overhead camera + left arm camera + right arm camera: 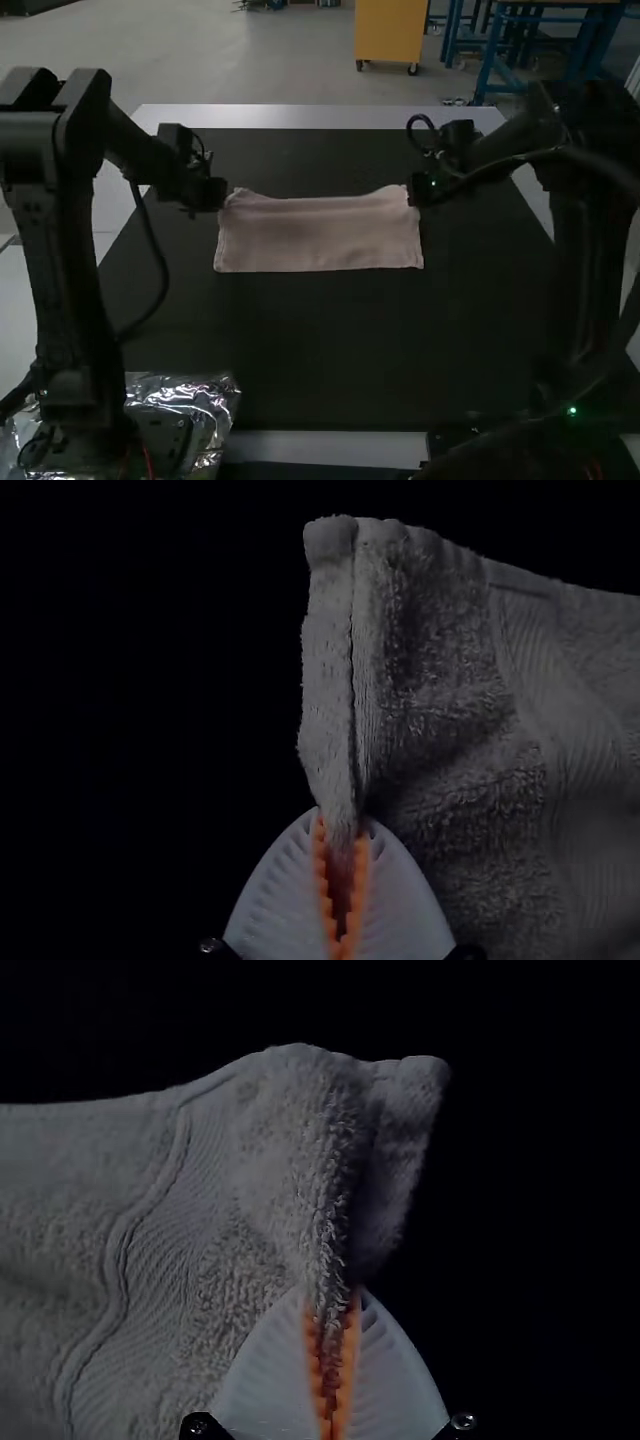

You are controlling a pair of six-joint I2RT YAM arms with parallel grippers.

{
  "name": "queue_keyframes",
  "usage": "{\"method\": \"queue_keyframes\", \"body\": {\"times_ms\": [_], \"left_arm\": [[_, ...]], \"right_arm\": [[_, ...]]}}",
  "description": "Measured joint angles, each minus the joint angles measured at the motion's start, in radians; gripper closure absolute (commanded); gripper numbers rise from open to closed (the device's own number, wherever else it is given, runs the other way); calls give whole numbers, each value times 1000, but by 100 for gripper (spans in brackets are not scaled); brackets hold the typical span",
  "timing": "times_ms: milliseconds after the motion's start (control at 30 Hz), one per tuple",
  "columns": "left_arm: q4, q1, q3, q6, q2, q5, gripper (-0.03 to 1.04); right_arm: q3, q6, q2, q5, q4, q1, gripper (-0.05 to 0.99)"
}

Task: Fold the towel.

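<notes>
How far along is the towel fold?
Done: both far corners of the towel are grasped. In hand: the left gripper pinches one, the right gripper the other, cloth spread wide between them. To do: likely bring that edge over, lay it down, release. Can't tell whether it's already folded once.
</notes>
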Motion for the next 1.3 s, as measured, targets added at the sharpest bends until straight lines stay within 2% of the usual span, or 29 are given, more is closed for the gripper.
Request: {"method": "queue_keyframes", "body": {"times_ms": [433,767,1000,1033,1100,1167,1200,1233,1267,1300], "left_arm": [[-90,0,-154,6,-254,7,99],[-127,0,-340,18,-427,11,99],[-52,0,-486,21,-492,11,97],[-33,0,-508,22,-492,11,87],[2,0,-555,26,-492,10,61],[8,5,-587,30,-492,1,30],[8,10,-596,30,-492,-3,22],[8,15,-600,29,-492,-6,21],[9,18,-600,29,-492,-8,19],[13,20,-599,29,-492,-10,12]], "right_arm": [[-206,0,-201,-37,-25,-2,96],[-341,3,-277,-74,-25,-7,96],[-439,5,-277,-90,11,-7,95],[-455,5,-277,-90,27,-7,89],[-481,7,-277,-90,43,-7,64],[-500,7,-277,-85,48,-11,40],[-504,8,-277,-81,48,-16,32],[-505,7,-277,-79,48,-21,23],[-505,8,-277,-74,50,-25,17],[-504,7,-277,-72,51,-27,17]]}}
